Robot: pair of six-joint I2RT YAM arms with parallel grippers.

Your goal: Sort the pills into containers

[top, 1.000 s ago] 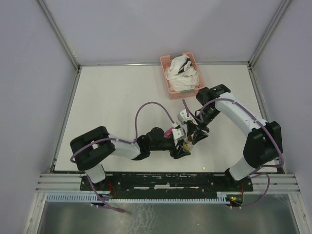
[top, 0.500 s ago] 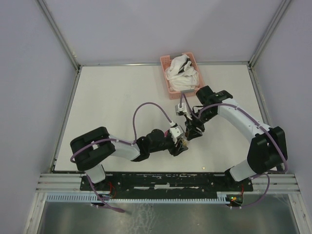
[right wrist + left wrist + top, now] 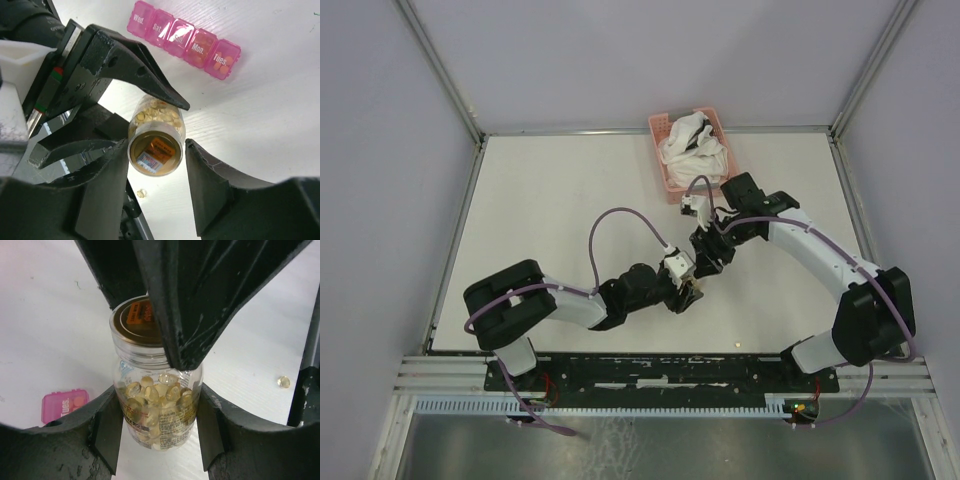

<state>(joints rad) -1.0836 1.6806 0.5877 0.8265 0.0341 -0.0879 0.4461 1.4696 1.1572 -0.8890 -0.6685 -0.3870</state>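
My left gripper pinches the jar by its body, with the pills heaped inside. My right gripper straddles the cap, but I cannot tell whether it is clamped or slack. If I twist with a weak hold, the jar could spin or tip. That would scatter pills over the bench beside the loose pill, short of the box.

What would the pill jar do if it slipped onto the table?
Likely roll, since the jar is round and smooth. Its clear wall looks slick in the left end effector, so it might slide. The loose pills would probably shift.
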